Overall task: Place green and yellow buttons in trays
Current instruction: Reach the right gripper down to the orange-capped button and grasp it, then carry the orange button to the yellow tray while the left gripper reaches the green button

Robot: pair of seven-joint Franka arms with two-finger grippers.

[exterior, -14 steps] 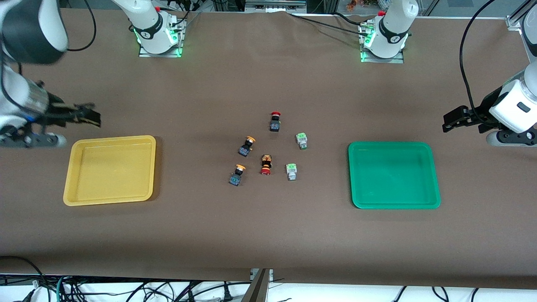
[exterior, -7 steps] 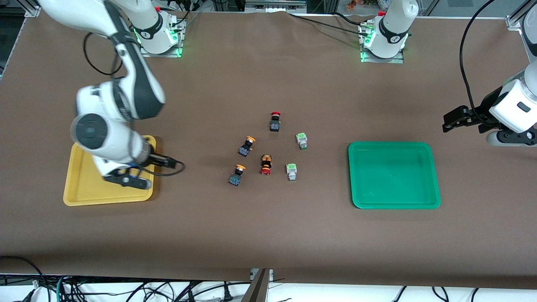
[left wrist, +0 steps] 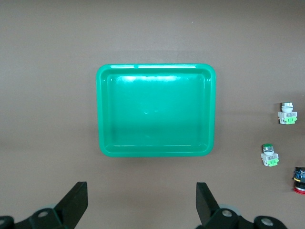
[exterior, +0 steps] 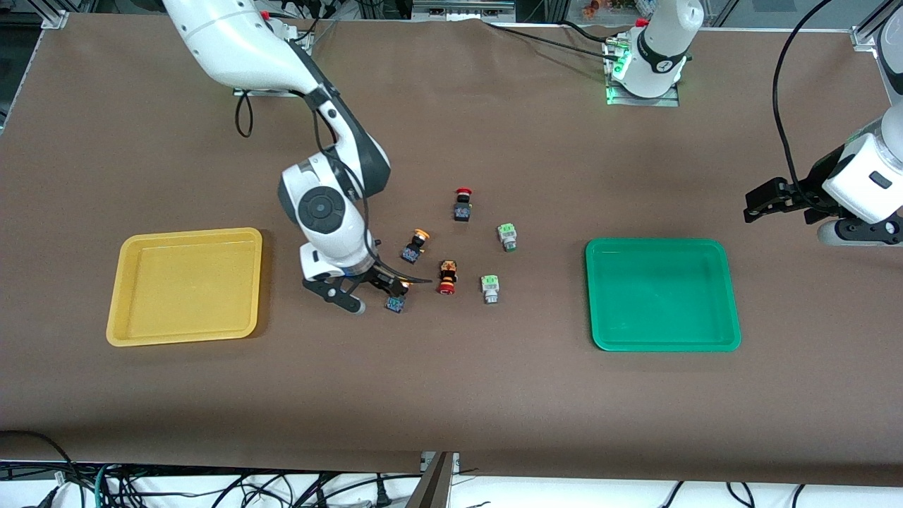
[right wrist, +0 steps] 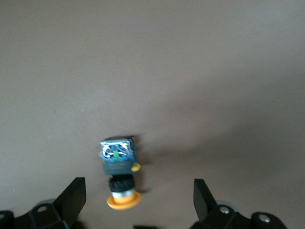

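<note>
1. Six buttons (exterior: pixel 455 250) clustered mid-table, between the two trays.
2. One tray (exterior: pixel 185 286) toward the right arm's end; the other tray (exterior: pixel 663 294) toward the left arm's end (both hold nothing).
3. Right gripper (exterior: pixel 395 286) over the cluster's nearest button (exterior: pixel 396 302).

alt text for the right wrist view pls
A yellow button lies on its side on the brown table, between the open fingers of the right gripper just above it.

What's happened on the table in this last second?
The right gripper swung from the yellow tray end to hang open over the nearer yellow button, gripping nothing. Buttons, trays and the waiting, open left gripper stayed put.
</note>
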